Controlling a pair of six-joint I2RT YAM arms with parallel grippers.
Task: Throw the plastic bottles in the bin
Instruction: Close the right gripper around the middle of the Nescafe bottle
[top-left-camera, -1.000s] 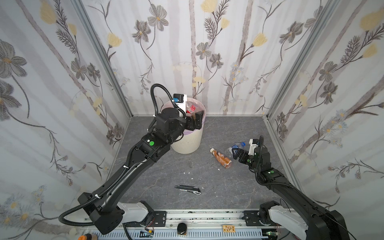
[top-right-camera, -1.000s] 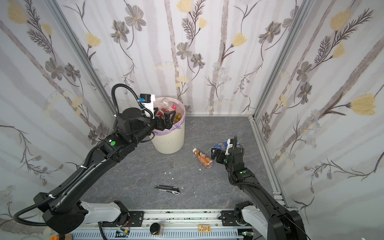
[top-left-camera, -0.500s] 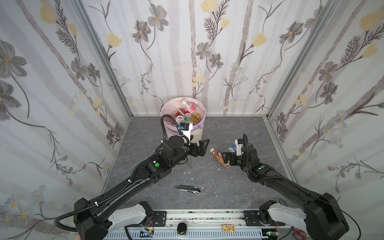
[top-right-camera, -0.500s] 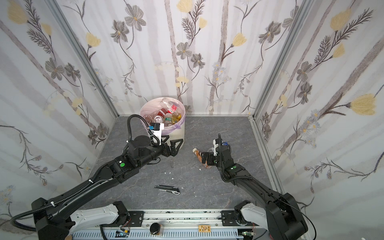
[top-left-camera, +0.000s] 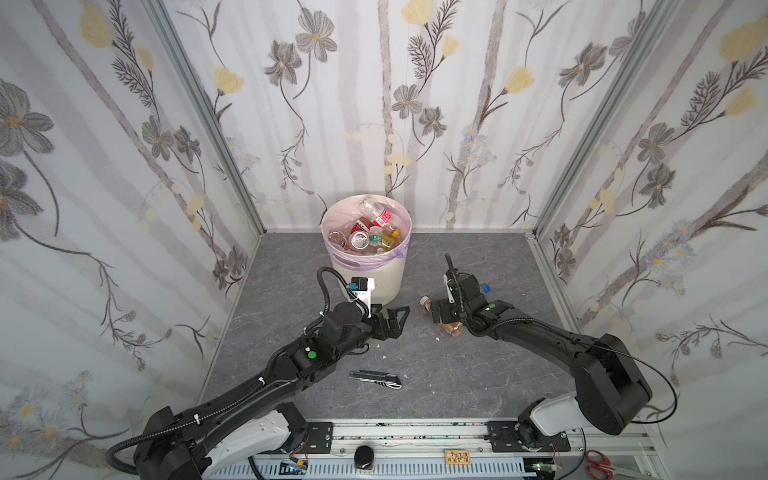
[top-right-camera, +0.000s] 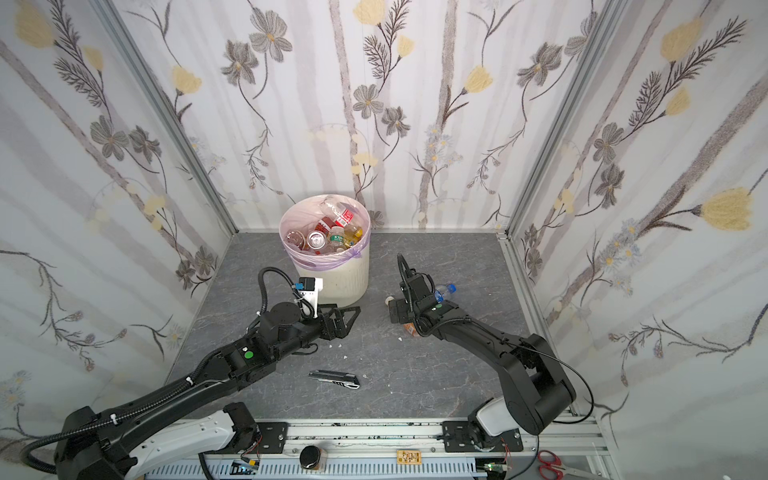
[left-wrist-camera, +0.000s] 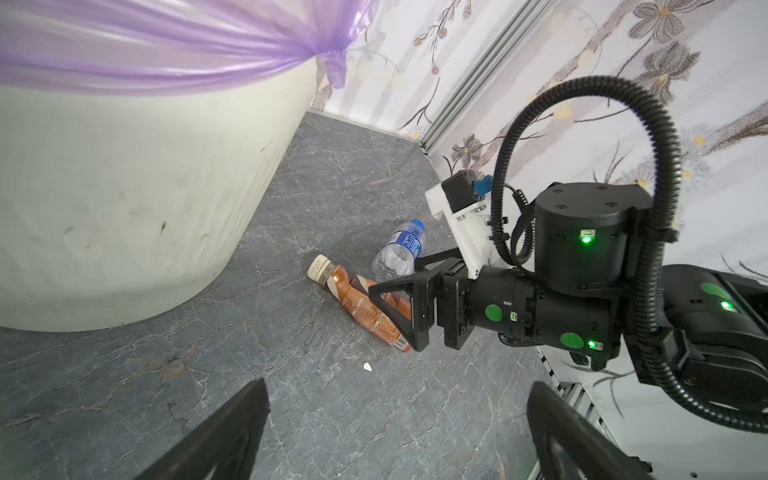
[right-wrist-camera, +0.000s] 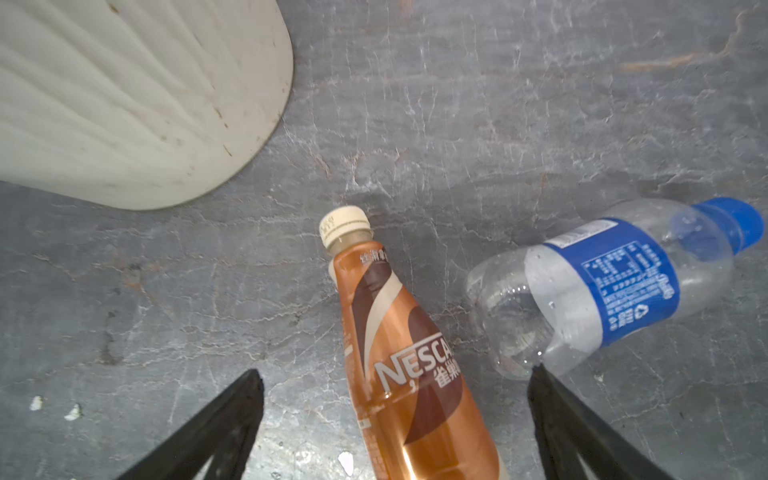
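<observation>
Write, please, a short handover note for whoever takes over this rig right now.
Left gripper: open, empty, low over the floor in front of the bin.
Right gripper: open, jaws either side of the brown bottle, not closed on it.
Done: many bottles lie in the bin.
Left: brown bottle and clear blue-labelled bottle, both lying on the floor right of the bin. Leave the utility knife.

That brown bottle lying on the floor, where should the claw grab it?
Grip the brown bottle across its wide labelled body, from above, a finger each side. It lies flat and its neck tapers, so the middle looks surest. The right gripper hangs open over it.
</observation>
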